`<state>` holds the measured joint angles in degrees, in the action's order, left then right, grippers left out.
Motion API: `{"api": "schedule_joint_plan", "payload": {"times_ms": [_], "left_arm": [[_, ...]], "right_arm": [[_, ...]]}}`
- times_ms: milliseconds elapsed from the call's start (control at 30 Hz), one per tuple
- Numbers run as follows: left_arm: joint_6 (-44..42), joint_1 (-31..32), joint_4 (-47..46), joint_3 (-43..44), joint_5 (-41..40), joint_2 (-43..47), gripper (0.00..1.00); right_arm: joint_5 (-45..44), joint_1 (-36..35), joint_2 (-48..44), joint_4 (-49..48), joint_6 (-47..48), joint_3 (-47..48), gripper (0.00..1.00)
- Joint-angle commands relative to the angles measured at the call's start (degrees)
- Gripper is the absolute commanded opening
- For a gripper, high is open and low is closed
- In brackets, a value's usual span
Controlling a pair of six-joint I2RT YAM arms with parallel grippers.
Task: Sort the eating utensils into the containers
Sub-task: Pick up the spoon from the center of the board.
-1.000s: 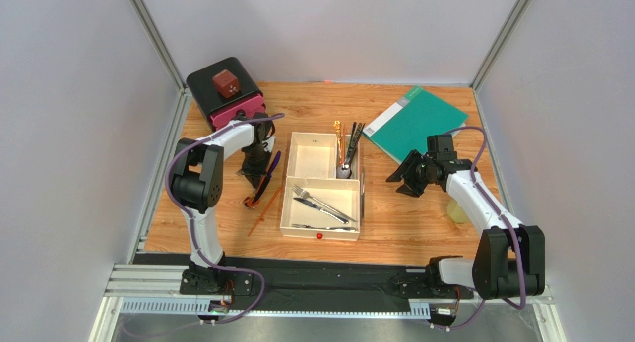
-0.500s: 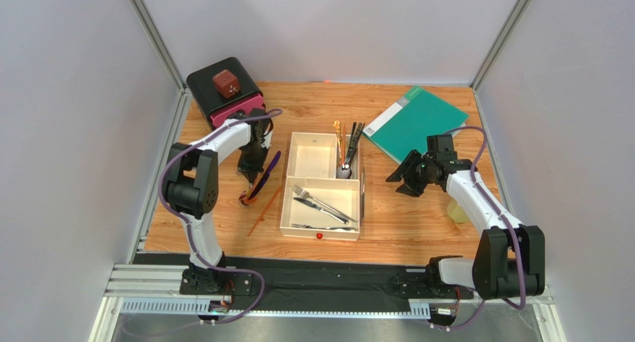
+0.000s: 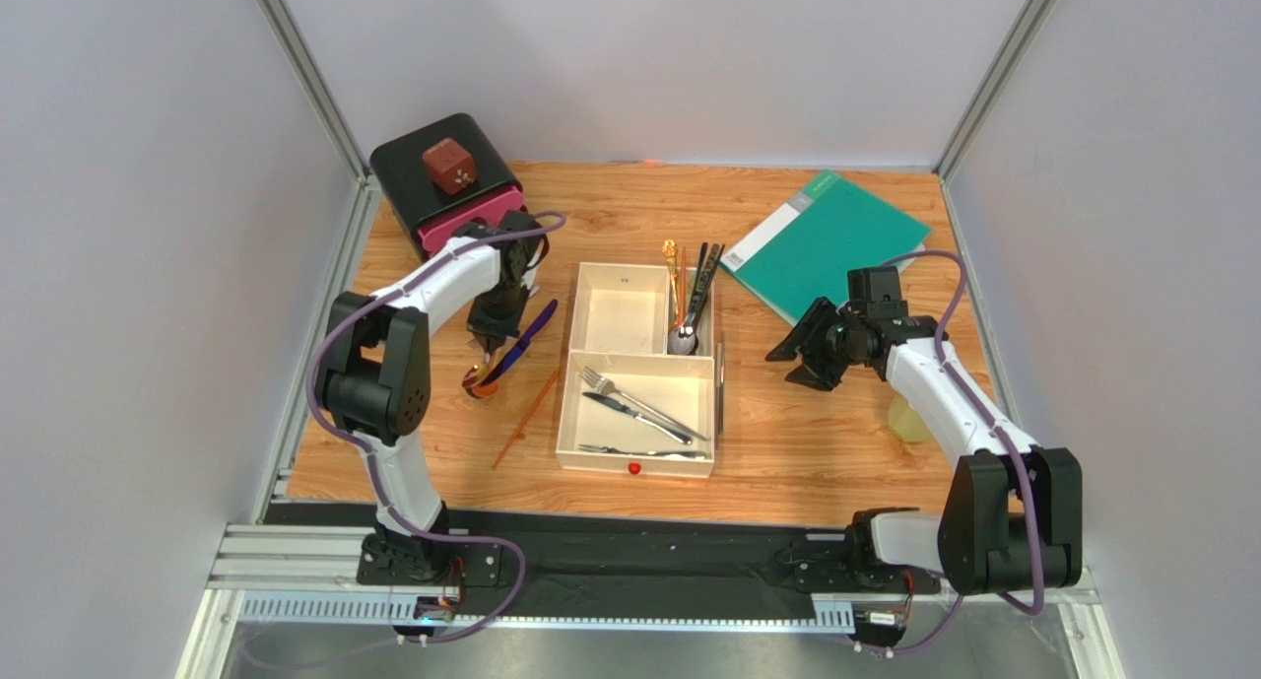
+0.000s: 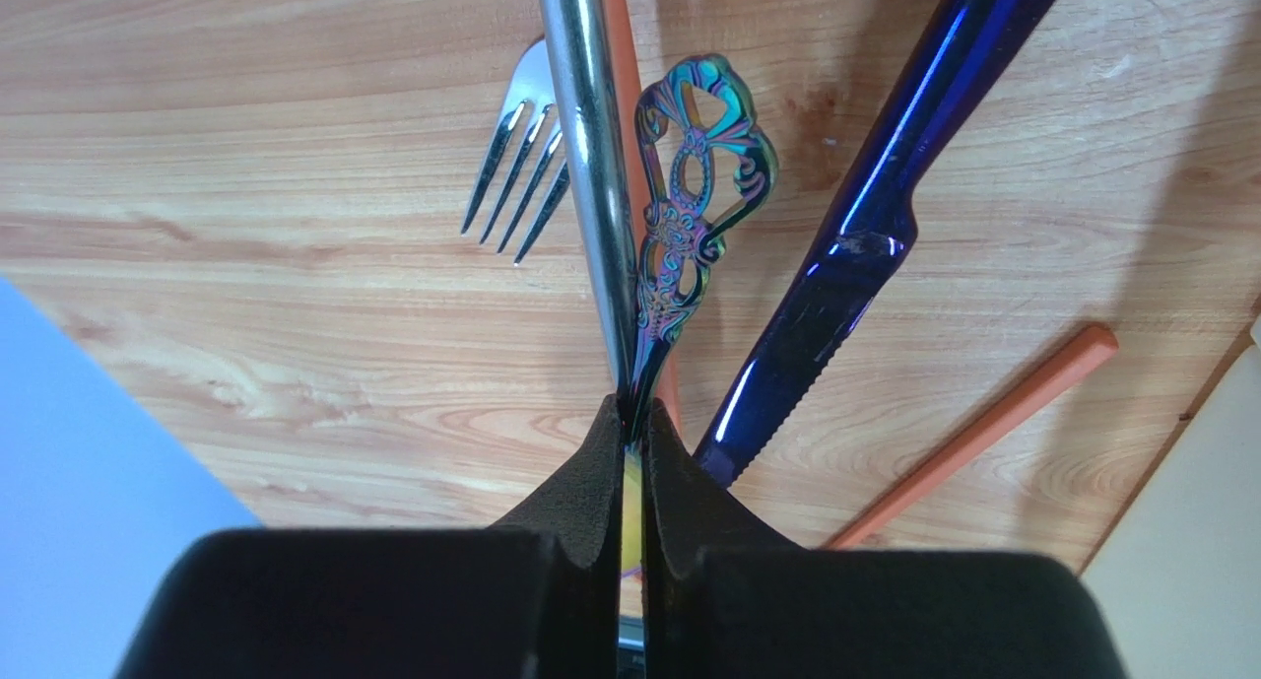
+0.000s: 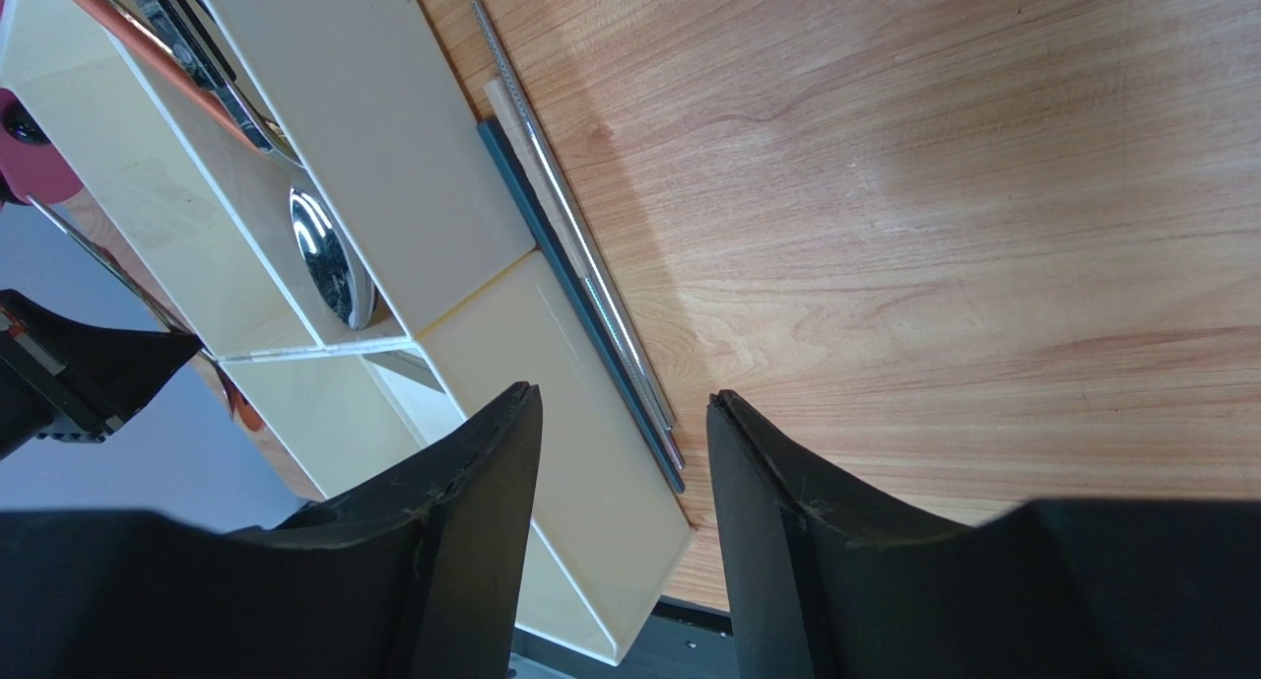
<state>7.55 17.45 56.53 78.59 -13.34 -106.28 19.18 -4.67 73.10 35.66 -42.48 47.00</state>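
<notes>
**Left tool** [image 4: 634, 413]: clenched on a rainbow-tinted utensil [image 4: 684, 191]. The ornate handle projects straight out of the finger gap. The working end is hidden behind the fingers in the wrist view, but the top view shows a spoon's bowl. A silver stem [image 4: 580, 147] runs just beside the handle into the same gap; whether it is also clamped cannot be told. A blue knife [image 4: 873, 221] and an orange chopstick [image 4: 977, 435] lie on the tabletop [image 4: 222, 265], apart from the grip.

**Governing relation:** the tray [image 3: 567, 406] lies near the left tool, on its right, with its left wall facing the tool. The right arm is the nearer one. The right tool [image 3: 811, 357] hangs beyond the tray's opposite wall, fingers partly apart, grasping nothing.

**Next move (judgement):** a short carry rightward over the tray wall. The utensil's long axis should be brought in line with the length of the chosen compartment before release.
</notes>
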Motion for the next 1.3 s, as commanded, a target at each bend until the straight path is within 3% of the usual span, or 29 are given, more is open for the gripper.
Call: {"api": "schedule_joint_plan", "payload": {"times_ms": [0,200,567,767,967,1267], "left_arm": [[-0.52,4.94,0.24,0.69,-7.9,3.36,0.0],[0.53,10.93,1.12,-0.28,-16.17,2.31,0.0],[1.59,11.46,2.62,0.69,-21.37,2.04,0.0],[2.2,12.42,2.53,1.74,-18.12,0.37,0.0],[4.31,16.73,2.53,1.57,-26.38,-1.38,0.0],[5.11,17.44,1.83,-0.1,-21.74,-2.01,0.0]], "right_arm": [[0.68,0.27,-1.03,-1.91,-0.5,0.72,0.5],[0.77,0.18,-0.86,-2.0,-0.59,0.81,0.5],[1.21,0.18,-0.77,-2.35,-0.68,0.19,0.5],[1.47,0.18,-0.41,-2.7,-0.94,0.37,0.5],[1.65,0.27,-0.06,-2.88,-1.11,0.37,0.5],[2.09,0.18,0.2,-2.61,-0.94,1.07,0.5]]}}
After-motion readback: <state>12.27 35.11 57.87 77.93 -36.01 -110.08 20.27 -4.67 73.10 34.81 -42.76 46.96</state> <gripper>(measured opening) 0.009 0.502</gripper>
